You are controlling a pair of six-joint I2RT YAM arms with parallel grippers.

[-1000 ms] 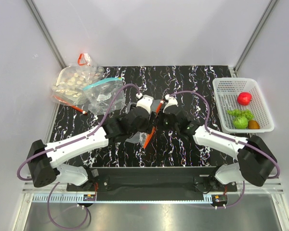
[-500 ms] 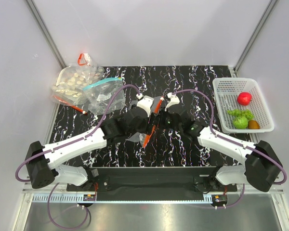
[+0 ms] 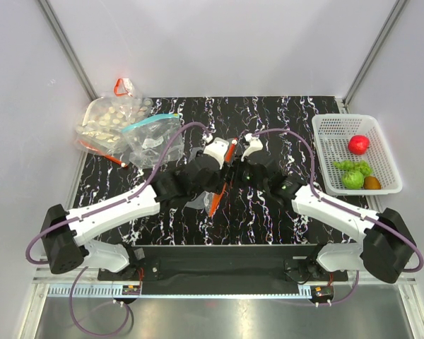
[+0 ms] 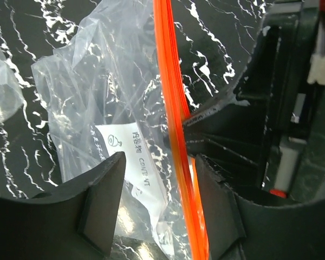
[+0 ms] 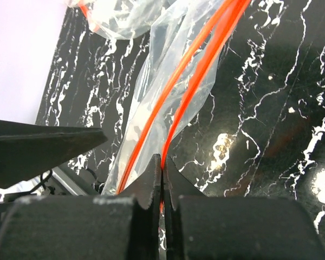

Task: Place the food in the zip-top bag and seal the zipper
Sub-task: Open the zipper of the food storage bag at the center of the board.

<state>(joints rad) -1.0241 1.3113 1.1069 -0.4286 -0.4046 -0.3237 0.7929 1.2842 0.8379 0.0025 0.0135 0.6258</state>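
Note:
The zip-top bag (image 3: 198, 200) hangs crinkled between my two grippers at the table's middle, with its red-orange zipper (image 3: 219, 192) running almost straight down the top view. My right gripper (image 3: 245, 154) is shut on the zipper strip (image 5: 195, 59), pinching one of its two lips (image 5: 163, 162). My left gripper (image 4: 160, 206) is open around the bag (image 4: 97, 97), with the zipper (image 4: 170, 108) close against its right finger (image 4: 216, 211). The food lies in the white basket (image 3: 325, 134): red fruit (image 3: 358, 144), grape bunch (image 3: 344, 166), green piece (image 3: 353, 179), brown-orange ball (image 3: 372, 183).
A bag of pale beige pieces (image 3: 109, 120) and a clear bag with a teal zipper (image 3: 152, 134) lie at the table's far left. A small red-handled item (image 3: 120, 87) sits behind them. The basket stands at the right edge.
The right gripper has risen slightly, with the bag between both grippers. The right arm's elbow has moved a little right. The zipper now stands straighter.

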